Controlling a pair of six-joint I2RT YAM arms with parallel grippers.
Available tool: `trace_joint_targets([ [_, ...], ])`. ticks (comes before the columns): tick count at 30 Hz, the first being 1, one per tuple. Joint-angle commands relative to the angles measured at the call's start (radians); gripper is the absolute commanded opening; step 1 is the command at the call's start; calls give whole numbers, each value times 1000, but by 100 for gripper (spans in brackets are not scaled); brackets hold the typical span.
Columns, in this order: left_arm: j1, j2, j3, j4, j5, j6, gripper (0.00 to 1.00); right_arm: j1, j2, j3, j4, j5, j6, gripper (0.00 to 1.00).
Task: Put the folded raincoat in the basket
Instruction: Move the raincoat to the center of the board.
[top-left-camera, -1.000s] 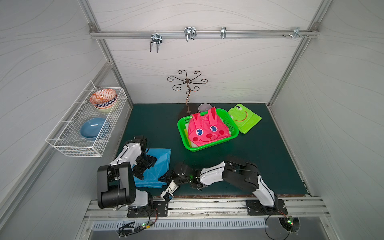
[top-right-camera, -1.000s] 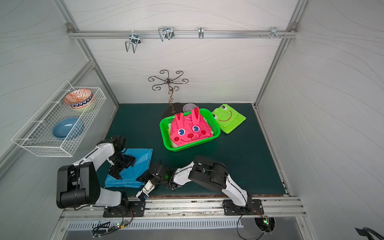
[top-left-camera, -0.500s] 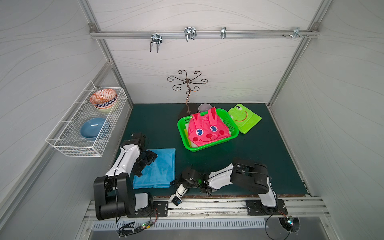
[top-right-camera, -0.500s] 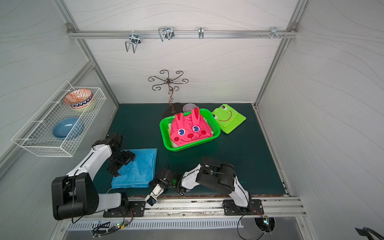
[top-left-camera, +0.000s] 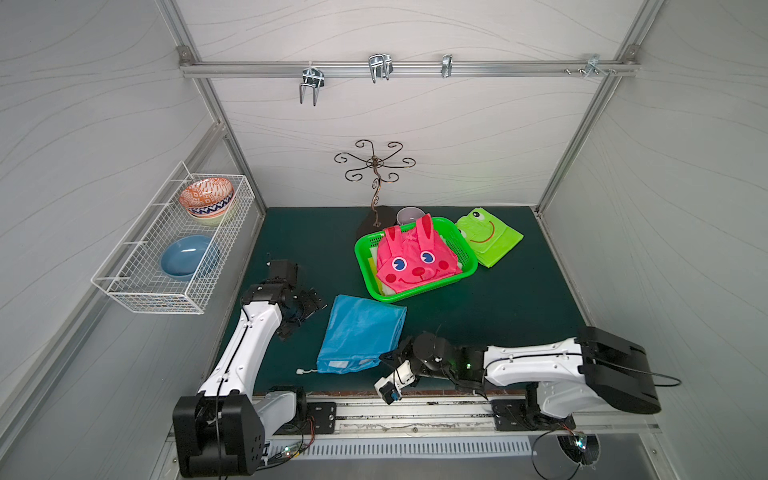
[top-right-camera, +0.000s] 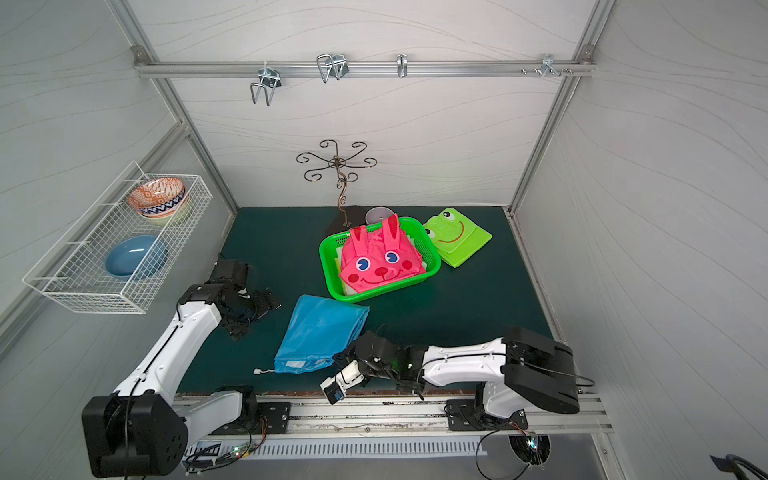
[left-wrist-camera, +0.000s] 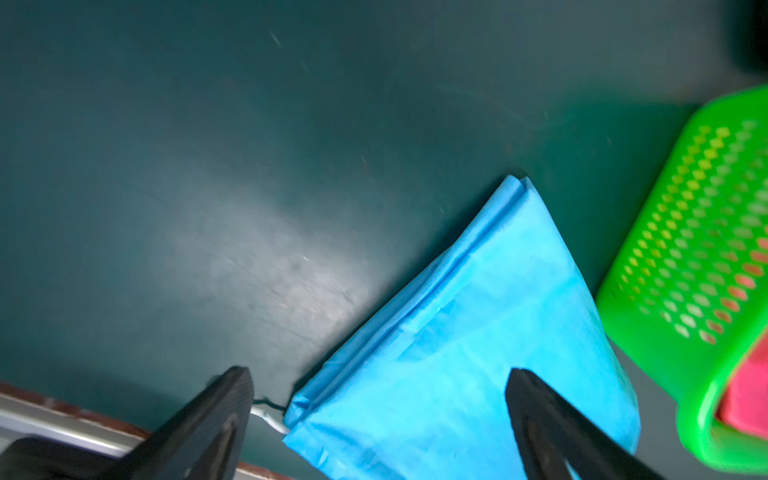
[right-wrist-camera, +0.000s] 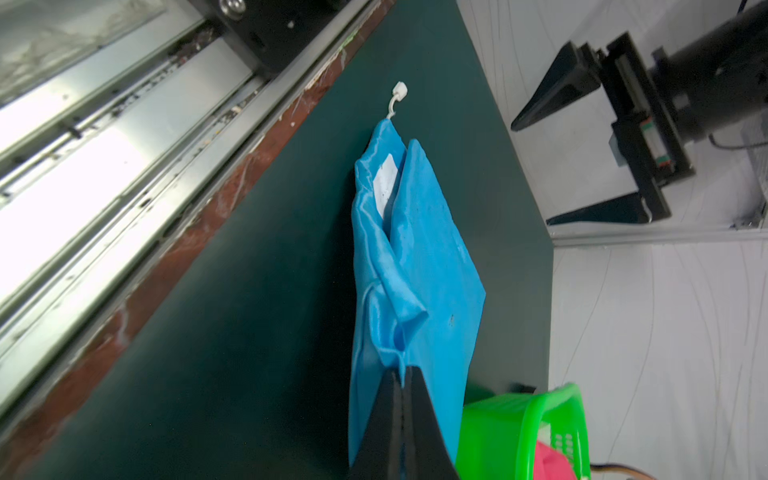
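The folded blue raincoat (top-left-camera: 361, 332) (top-right-camera: 322, 332) is partly lifted off the green mat, just in front of the bright green basket (top-left-camera: 360, 259) (top-right-camera: 325, 262). My right gripper (top-left-camera: 385, 356) (right-wrist-camera: 402, 372) is shut on the raincoat's (right-wrist-camera: 424, 249) near right edge, pinching a fold of it. My left gripper (top-left-camera: 300, 312) (left-wrist-camera: 380, 374) stands open to the left of the raincoat (left-wrist-camera: 478, 324), apart from it in both top views. A pink rabbit raincoat (top-left-camera: 415, 262) fills the basket (left-wrist-camera: 685, 249) (right-wrist-camera: 498, 424).
A green frog raincoat (top-left-camera: 488, 239) lies right of the basket. A cup (top-left-camera: 409, 214) and a curly metal hook stand (top-left-camera: 374, 166) are behind it. A white wire rack (top-left-camera: 166, 266) with bowls hangs on the left wall. The mat's front edge (right-wrist-camera: 187, 232) runs close to the raincoat.
My right gripper shut on the blue raincoat and dragged it right, toward the basket. My left gripper came off the raincoat and now stands open beside it.
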Motion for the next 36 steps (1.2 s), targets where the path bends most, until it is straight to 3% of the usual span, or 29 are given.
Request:
trace_joint_targets([
  [1,-30,22,-16,31,154,36,100,8,-71,-15,-179,84,108,0],
  [5,-41,69,-106,79,313,-13,100,21,-109,-12,-333,161,107,0],
  [9,-63,101,-184,160,447,-56,100,1,-78,135,-667,154,141,0],
  [12,-113,112,-200,162,499,-54,100,-7,-126,150,-746,156,128,0],
  [18,-288,85,-237,166,459,-117,97,-94,-269,118,-785,122,110,0],
  [20,-301,78,-279,217,451,-143,89,-114,-282,121,-799,130,112,0],
  [23,-329,81,-343,396,532,-185,68,-129,-282,125,-805,140,123,0],
  [27,-426,145,-312,442,520,-152,70,-137,-257,125,-800,173,127,0],
  [32,-456,153,-351,564,573,-203,68,-150,-216,138,-802,199,141,0],
  [36,-532,54,-220,431,453,-110,72,-187,-204,181,-834,163,206,0],
])
